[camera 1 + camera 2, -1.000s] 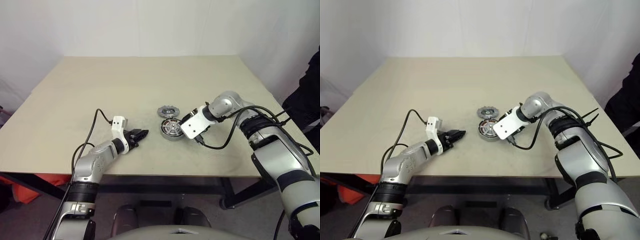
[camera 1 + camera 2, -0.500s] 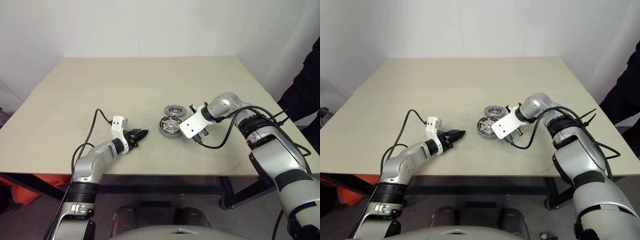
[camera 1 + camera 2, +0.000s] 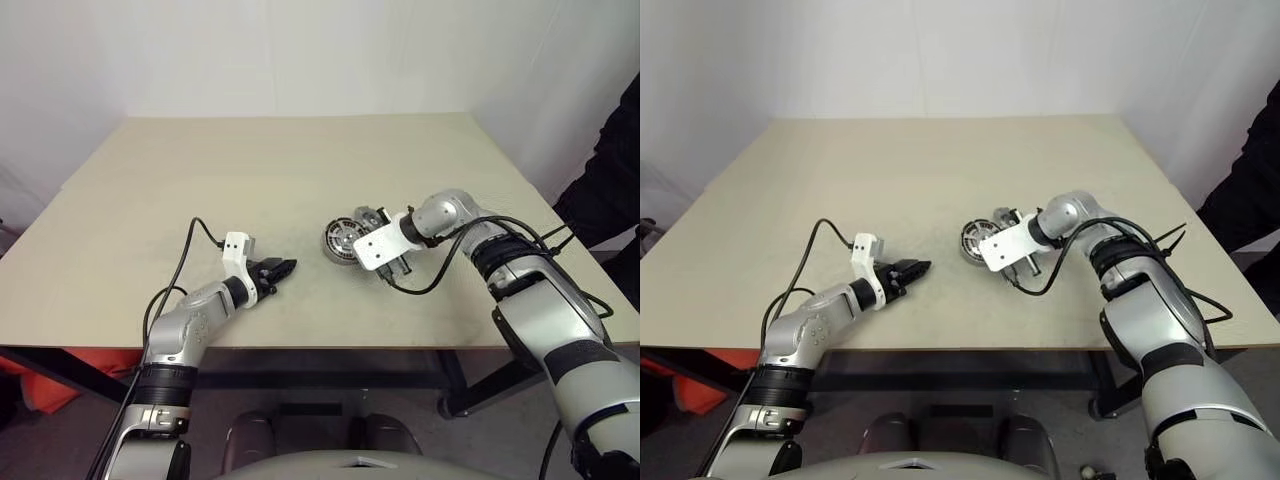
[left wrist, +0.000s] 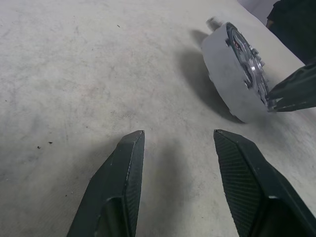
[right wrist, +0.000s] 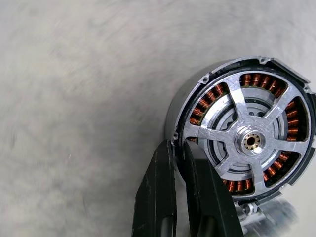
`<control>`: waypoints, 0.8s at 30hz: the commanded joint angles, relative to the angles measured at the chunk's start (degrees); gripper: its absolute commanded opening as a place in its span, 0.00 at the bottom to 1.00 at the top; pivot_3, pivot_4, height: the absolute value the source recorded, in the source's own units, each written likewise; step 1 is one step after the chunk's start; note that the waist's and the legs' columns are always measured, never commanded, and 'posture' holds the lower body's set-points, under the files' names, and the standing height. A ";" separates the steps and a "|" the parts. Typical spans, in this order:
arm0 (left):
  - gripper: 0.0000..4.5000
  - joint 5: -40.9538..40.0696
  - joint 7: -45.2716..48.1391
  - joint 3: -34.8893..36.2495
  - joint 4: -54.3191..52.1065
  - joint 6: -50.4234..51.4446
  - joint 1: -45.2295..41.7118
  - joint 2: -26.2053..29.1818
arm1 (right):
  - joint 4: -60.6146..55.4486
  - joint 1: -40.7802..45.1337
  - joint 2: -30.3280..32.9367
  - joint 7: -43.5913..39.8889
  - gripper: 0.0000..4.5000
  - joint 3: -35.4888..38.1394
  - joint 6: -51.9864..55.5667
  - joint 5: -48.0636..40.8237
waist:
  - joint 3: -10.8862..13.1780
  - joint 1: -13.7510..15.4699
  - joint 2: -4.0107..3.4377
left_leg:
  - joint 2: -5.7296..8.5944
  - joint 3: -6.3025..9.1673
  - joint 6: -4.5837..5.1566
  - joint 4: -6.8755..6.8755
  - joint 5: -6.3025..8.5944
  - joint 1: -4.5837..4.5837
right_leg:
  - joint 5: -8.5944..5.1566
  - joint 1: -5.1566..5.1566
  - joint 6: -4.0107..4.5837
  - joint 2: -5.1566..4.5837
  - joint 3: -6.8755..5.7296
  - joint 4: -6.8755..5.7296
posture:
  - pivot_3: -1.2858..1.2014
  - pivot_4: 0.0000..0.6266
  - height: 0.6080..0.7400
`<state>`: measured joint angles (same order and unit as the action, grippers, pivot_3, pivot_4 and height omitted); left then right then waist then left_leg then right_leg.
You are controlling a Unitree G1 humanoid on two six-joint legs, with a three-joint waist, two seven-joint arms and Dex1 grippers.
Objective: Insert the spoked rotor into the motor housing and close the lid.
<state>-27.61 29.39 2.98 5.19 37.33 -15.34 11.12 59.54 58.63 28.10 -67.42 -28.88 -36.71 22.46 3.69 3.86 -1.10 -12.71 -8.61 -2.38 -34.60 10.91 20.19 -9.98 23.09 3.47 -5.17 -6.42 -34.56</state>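
A: What's on the left?

B: The left gripper [image 3: 283, 268] hovers just over the table [image 3: 200, 170], jaws about half apart, holding nothing.

A: And in the middle?

B: The housing [image 3: 341, 238] lies about flat on the table, copper windings facing the right wrist camera. The right gripper [image 5: 178, 154] has pinched its rim, fingers nearly together on the thin wall. The lid [image 3: 369, 216] lies just behind it, partly hidden.

A: Which step?

B: Positioning the housing, I'd judge; the rotor is already in. Next it wants the lid closing over it.
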 commanded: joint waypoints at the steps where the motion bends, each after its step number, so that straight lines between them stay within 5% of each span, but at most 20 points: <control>1: 0.53 0.12 -0.35 0.51 -1.79 -0.92 -0.33 0.06 | -6.86 -0.05 -0.77 -5.22 0.00 5.35 9.05 -7.56 | 0.01 0.00 0.00 | 0.00 0.00 0.00 0.00 0.00 0.01 | 0.00 0.01 0.00 0.00 0.00 -0.02 | 0.52 0.00 1.00; 11: 0.53 0.14 -0.49 0.54 -2.09 -1.09 0.36 0.17 | -30.69 -6.30 -0.92 -13.80 0.00 9.26 35.96 -17.04 | 0.03 0.36 0.00 | -0.01 0.01 0.02 0.01 0.01 0.36 | 0.04 0.30 0.10 0.00 0.02 -0.09 | 0.52 0.00 1.00; 24: 0.53 0.01 -0.86 2.16 -6.05 -2.01 2.83 2.02 | -32.07 -7.12 -6.93 -6.52 0.00 7.64 54.16 -16.63 | 0.04 0.23 0.02 | 0.00 0.02 -0.05 0.01 -0.02 0.27 | -0.02 0.27 -0.01 0.00 0.03 -0.08 | 0.52 0.00 1.00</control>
<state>-27.61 28.53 3.33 1.94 37.02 -12.37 12.11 29.52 50.36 21.58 -75.12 -22.59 16.28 7.14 3.73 4.08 -1.08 -12.72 -8.59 -2.43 -34.57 10.89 20.46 -10.00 23.36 3.46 -5.16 -6.40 -34.64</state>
